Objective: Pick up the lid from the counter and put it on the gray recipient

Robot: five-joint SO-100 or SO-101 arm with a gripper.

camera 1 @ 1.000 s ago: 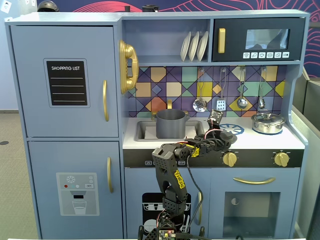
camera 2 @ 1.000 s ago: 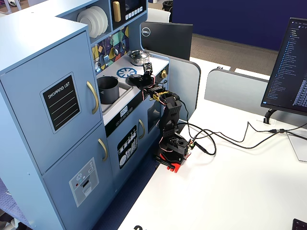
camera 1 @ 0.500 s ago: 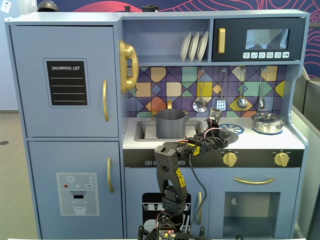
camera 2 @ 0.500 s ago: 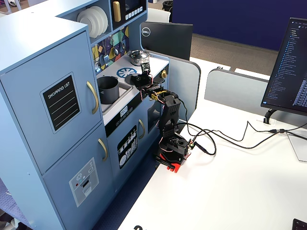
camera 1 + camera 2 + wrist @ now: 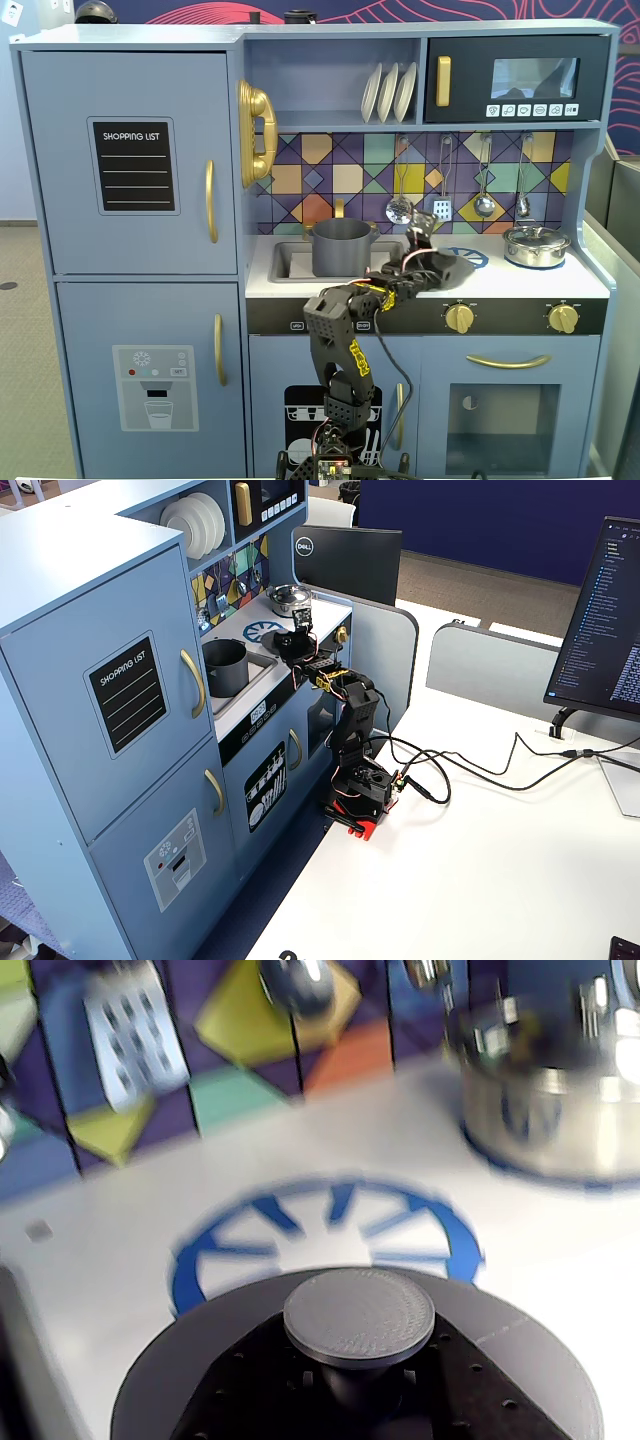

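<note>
The dark-gray lid (image 5: 190, 1365) fills the bottom of the wrist view, its round knob (image 5: 358, 1315) on top. My gripper (image 5: 355, 1392) is shut on the stem under the knob, one black finger on each side. In a fixed view the gripper (image 5: 440, 266) holds the lid (image 5: 458, 268) low over the white counter (image 5: 520, 284), at the near edge of the blue burner ring (image 5: 215, 1260). I cannot tell whether the lid touches the counter. The gray pot (image 5: 342, 247) stands open in the sink to the left, also seen in the other fixed view (image 5: 227, 667).
A shiny silver lidded pot (image 5: 536, 246) stands at the counter's right end, close on the right in the wrist view (image 5: 550, 1090). Utensils (image 5: 484, 205) hang on the tiled back wall. The sink (image 5: 288, 262) is recessed around the gray pot.
</note>
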